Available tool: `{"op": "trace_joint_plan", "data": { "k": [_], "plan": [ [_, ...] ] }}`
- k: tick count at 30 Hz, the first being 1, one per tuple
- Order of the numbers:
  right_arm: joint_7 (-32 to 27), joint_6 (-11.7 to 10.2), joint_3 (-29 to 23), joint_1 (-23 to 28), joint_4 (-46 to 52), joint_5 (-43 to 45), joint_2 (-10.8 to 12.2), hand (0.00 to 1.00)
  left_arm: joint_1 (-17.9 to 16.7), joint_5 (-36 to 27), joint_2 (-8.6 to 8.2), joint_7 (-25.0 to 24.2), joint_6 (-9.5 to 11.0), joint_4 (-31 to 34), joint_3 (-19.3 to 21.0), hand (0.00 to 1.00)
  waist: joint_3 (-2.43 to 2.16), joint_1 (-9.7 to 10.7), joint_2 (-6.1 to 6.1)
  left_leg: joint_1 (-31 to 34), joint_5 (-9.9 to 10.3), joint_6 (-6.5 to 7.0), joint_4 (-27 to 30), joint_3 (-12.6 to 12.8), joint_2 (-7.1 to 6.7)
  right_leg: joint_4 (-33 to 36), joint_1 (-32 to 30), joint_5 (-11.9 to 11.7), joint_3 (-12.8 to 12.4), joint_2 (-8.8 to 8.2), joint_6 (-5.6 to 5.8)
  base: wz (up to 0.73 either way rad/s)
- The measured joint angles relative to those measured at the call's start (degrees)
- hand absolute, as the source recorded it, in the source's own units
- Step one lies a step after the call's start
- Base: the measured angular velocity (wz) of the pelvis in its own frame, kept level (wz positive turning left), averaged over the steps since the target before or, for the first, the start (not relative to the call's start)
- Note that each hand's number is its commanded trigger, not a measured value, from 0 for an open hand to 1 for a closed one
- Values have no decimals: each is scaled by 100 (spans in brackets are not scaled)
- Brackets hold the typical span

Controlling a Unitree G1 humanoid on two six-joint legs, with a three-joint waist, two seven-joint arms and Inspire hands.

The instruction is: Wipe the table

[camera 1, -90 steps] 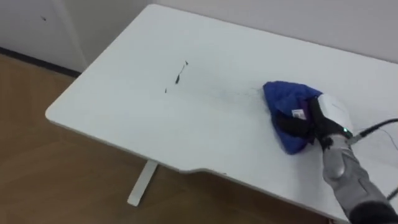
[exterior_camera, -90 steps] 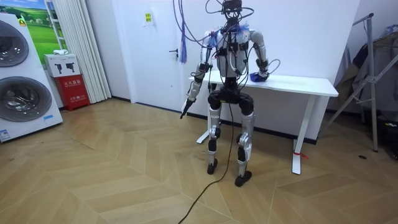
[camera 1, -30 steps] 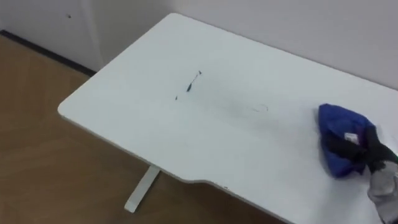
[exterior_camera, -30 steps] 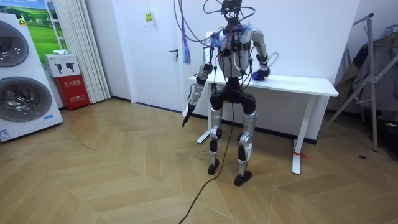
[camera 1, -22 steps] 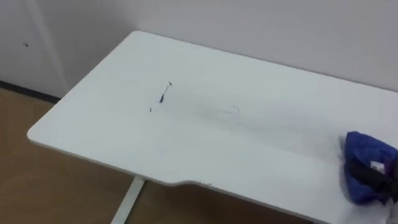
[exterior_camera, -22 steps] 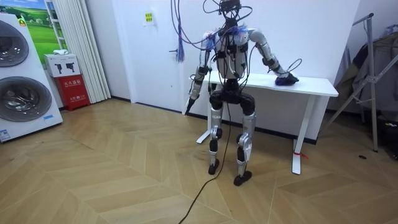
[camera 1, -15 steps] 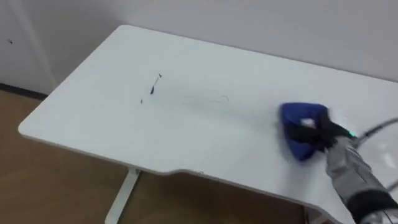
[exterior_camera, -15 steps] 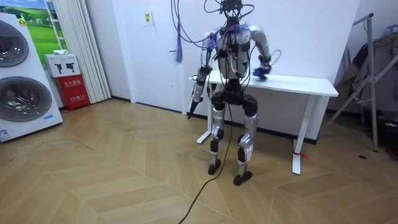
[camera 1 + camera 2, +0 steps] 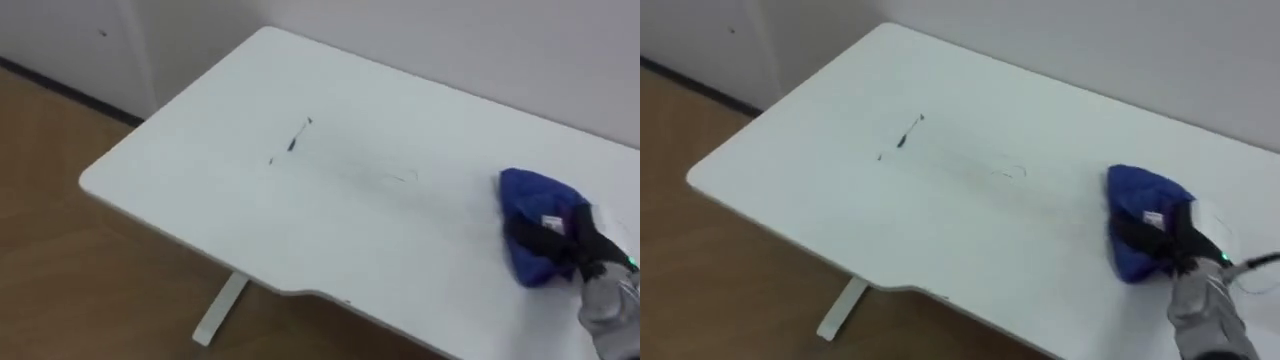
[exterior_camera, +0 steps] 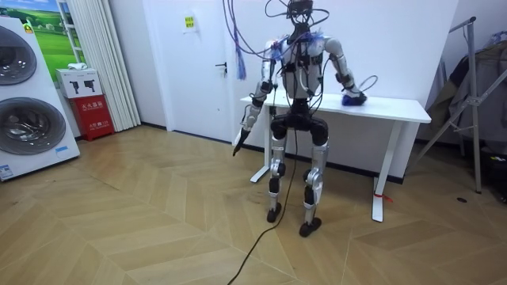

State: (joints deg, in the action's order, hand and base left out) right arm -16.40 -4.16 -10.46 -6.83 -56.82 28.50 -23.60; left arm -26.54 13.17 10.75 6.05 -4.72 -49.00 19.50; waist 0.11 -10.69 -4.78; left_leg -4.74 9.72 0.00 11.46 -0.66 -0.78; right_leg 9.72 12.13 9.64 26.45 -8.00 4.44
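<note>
Here my right hand (image 9: 1187,244) is clamped over the blue cloth (image 9: 1135,195), which lies on the white table (image 9: 820,190) toward its right side (dark marks (image 9: 902,135) sit well apart, leftward). My left hand (image 10: 238,141) hangs beside me.

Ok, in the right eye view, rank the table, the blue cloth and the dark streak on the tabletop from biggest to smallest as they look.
1. table, by far the largest.
2. blue cloth; the right hand grips it and hides part of it, but it still clearly comes second.
3. dark streak, a thin short mark.
</note>
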Motion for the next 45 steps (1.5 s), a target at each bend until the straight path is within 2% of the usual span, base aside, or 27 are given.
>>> {"op": "trace_joint_plan", "data": {
  "k": [5,7,9,11,13,15,16,17,18,21,22,23,25,28,29,30,31,33,35,38,39,40,41,42,43,44,45],
  "plan": [
    [-144,135,38,173,67,-151,-85,100,355,20,-21,77,62,230,-329,0,-36,207,59,-14,127,48,23,101,27,0,-17,24,-128,18,37,-27],
    [-172,364,140,85,202,-111,63,100,473,91,-45,129,56,246,-520,0,-42,55,99,-48,169,44,58,282,64,13,-34,24,-213,19,37,-56],
    [-197,845,585,-224,423,-30,280,100,636,96,-70,131,-1,223,-847,0,-24,-149,180,13,241,3,226,517,183,280,-246,22,-241,15,-11,-59],
    [-7,1174,1145,-533,725,201,518,100,756,111,-86,124,-9,129,-971,0,-20,-555,210,52,300,-26,337,787,289,669,-582,67,-191,-34,-101,-87],
    [341,1240,1681,-1114,818,609,841,100,888,119,-81,121,-58,-68,-991,0,4,-748,237,200,412,3,600,853,395,1127,-859,115,141,-145,-183,-55],
    [624,1108,2288,-1659,796,820,1176,100,1050,102,-59,96,-90,-241,-1260,0,92,-1090,334,348,484,41,866,908,539,1637,-1148,117,617,-382,-190,0],
    [683,1031,2324,-1753,797,877,1242,100,1050,93,-59,95,-62,-230,-1283,0,85,-1206,346,443,493,53,914,925,572,1740,-1244,119,637,-403,-166,4],
    [728,875,2332,-1956,756,983,1305,100,1018,78,-48,94,10,-247,-1283,0,89,-1373,367,681,494,56,1039,941,656,2124,-1442,138,609,-536,-63,49],
    [708,850,2325,-2015,675,970,1240,100,1020,40,13,98,19,-267,-1293,0,108,-1467,351,851,453,13,1110,1031,720,2817,-1532,195,711,-968,-86,70],
    [522,729,2246,-2056,408,757,1022,100,787,25,148,106,18,-267,-997,0,67,-1833,251,964,426,-90,1211,1117,784,3266,-1514,224,626,-1830,-49,23],
    [481,657,2232,-2069,340,718,971,100,739,27,155,106,16,-267,-894,0,67,-1839,250,1011,449,-127,1279,1112,843,3159,-1517,212,597,-1917,-36,-23],
    [370,556,2205,-1995,276,649,845,100,666,41,204,102,16,-267,-682,0,63,-1833,244,1057,484,-219,1366,1103,990,2859,-1490,145,579,-2022,13,-7],
    [230,397,2012,-1753,166,534,654,100,675,55,412,95,21,-277,-582,0,54,-1652,222,1060,486,-431,1413,913,1239,2182,-1304,-66,574,-2022,87,23],
    [47,300,1428,-1104,126,333,486,100,691,44,850,99,117,-251,-491,0,69,-1114,-39,1012,450,-915,1428,627,1590,1114,-1067,-833,410,-1745,173,32],
    [-1,254,1295,-804,122,319,368,100,700,35,975,106,111,-218,-452,0,3,-901,-97,1007,461,-1146,1476,503,1803,1124,-1005,-698,488,-1504,506,-4],
    [-20,244,1134,-531,123,298,170,100,700,-25,933,98,120,-185,-466,0,-99,-750,3,961,441,-1218,1453,504,2140,1304,-993,-335,497,-1214,595,-8],
    [-19,246,1069,-431,125,274,54,100,697,-42,872,94,133,-179,-474,0,-99,-649,57,903,366,-1250,1376,506,2256,1463,-1024,-195,522,-1134,514,0],
    [-61,330,746,55,133,226,-315,100,774,-63,711,86,219,-155,-543,0,-94,-185,19,663,-36,-919,931,712,2431,1922,-1146,404,531,-1065,337,21],
    [-91,525,492,227,174,233,-442,100,774,-51,568,94,239,-77,-544,0,-89,-24,31,537,-290,-871,771,1036,2531,2050,-1231,592,511,-948,191,-14],
    [-43,689,442,149,200,268,-360,100,799,-16,465,99,248,155,-612,0,-65,-6,5,672,-506,-835,1185,1275,2552,1916,-1302,724,300,-554,43,-27],
    [42,787,512,-72,207,382,-259,100,830,66,406,95,241,154,-681,0,-41,-18,-1,813,-664,-775,1524,1233,2563,1828,-1315,756,-62,-325,-73,-18],
    [83,867,535,-229,211,461,-180,100,858,145,353,92,227,154,-727,0,-33,-23,21,944,-657,-762,1800,1227,2540,1791,-1319,768,-306,-197,-141,-19],
    [149,1079,774,-526,289,556,-45,100,842,277,286,43,228,65,-894,0,7,-98,-20,1228,-371,-556,2329,1119,2269,1796,-1375,799,-779,-90,-260,-50],
    [288,1194,1145,-902,433,561,42,100,874,338,144,-48,223,51,-1045,0,39,-351,113,1416,63,-490,2660,1010,1724,1814,-1480,768,-1136,-31,-328,-78],
    [381,1211,1353,-1138,541,565,83,100,835,340,67,-98,224,53,-1089,0,61,-512,161,1464,248,-440,2677,983,1457,1816,-1552,729,-1304,10,-368,-127],
    [567,1206,1673,-1537,876,651,246,100,792,324,-27,-225,213,37,-1088,0,144,-709,330,1559,369,-281,2378,948,942,1768,-1652,656,-1385,53,-381,-115],
    [638,1073,1899,-1793,1157,814,452,100,794,231,-14,-263,212,31,-1075,0,165,-867,434,1666,290,158,1910,866,568,1700,-1740,602,-1358,101,-346,-96]
  ]
}}
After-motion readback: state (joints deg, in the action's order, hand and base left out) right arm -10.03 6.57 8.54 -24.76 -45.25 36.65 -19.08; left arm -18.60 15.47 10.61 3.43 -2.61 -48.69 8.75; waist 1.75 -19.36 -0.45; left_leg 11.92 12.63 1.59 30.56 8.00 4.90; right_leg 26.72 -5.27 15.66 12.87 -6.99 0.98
